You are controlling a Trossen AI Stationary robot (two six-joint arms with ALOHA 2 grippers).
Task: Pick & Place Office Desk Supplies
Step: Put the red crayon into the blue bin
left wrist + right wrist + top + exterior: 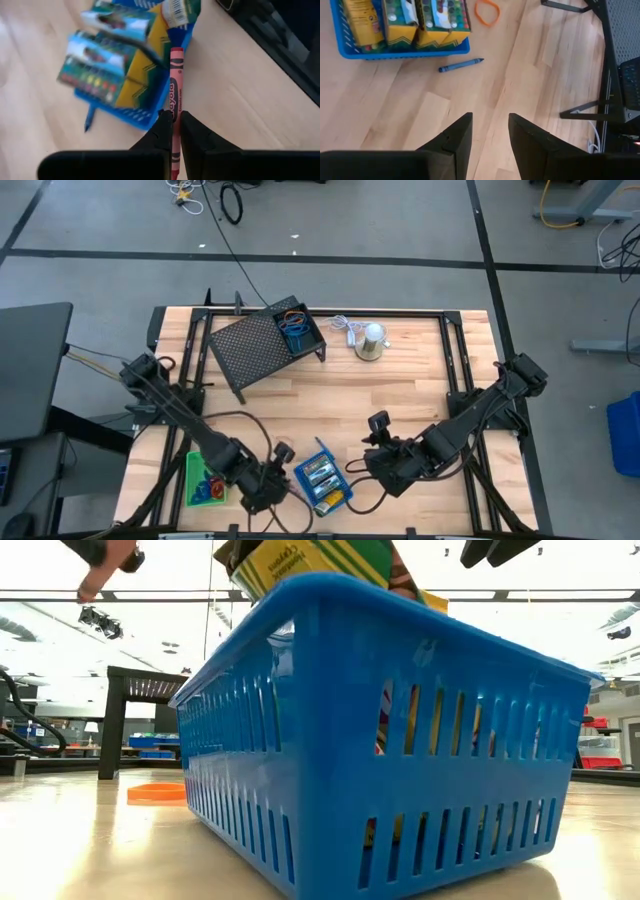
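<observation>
Three crayon boxes [427, 20] packed in blue tray [350, 52].

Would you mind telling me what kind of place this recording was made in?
Probably a robotics lab or workshop: the wooden table stands on a grey concrete floor marked with dark tape lines, loose cables trail across it, and workbenches show in the room behind.

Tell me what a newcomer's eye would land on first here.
The blue tray packed with crayon boxes sits at the table's front edge. The left gripper beside it is shut on a red crayon. The right gripper hangs open over bare wood, a blue crayon and orange loop lying ahead.
</observation>
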